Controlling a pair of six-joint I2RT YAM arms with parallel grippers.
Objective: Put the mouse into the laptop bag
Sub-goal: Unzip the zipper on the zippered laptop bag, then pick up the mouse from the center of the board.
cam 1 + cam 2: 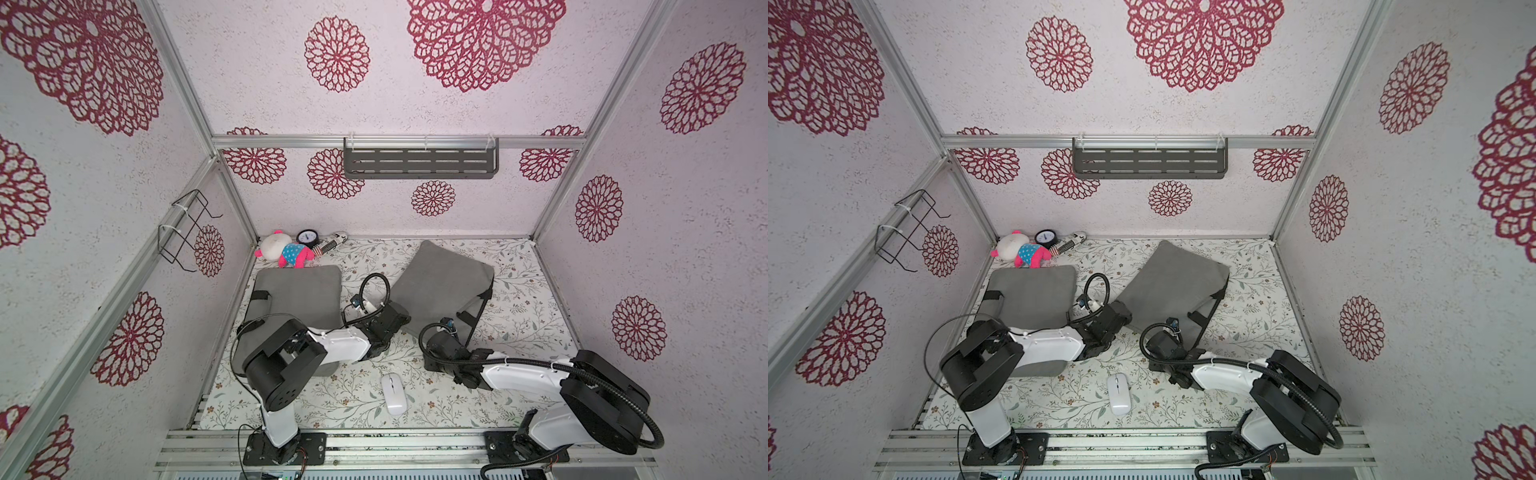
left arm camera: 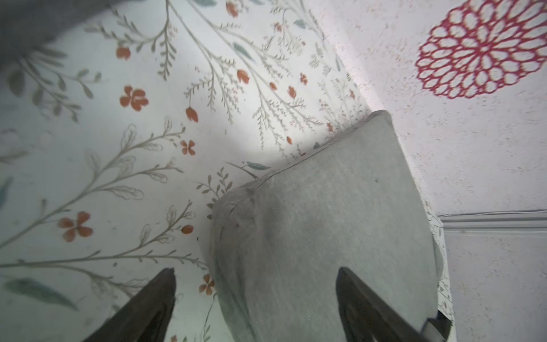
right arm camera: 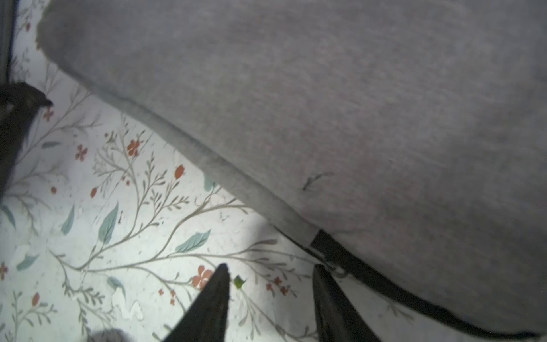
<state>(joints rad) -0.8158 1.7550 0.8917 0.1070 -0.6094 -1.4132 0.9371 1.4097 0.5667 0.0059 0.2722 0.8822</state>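
The white mouse (image 1: 392, 394) (image 1: 1119, 394) lies on the floral table cover near the front edge, apart from both grippers. A grey laptop bag (image 1: 444, 286) (image 1: 1173, 282) with a black strap (image 3: 370, 272) lies tilted at the middle back. My left gripper (image 1: 401, 316) (image 2: 256, 275) is open at the bag's near corner (image 2: 325, 222). One finger is over the grey fabric, the other over the cover. My right gripper (image 1: 436, 334) (image 3: 270, 272) is open beside the bag's (image 3: 355, 103) strap end, with nothing between its fingers.
A second grey bag (image 1: 299, 299) lies at the left, partly under the left arm. A plush toy (image 1: 286, 249), a small clock (image 1: 308, 237) and a striped thing (image 1: 332, 243) sit in the back left corner. A shelf (image 1: 419, 162) and a wire rack (image 1: 187, 232) hang on the walls.
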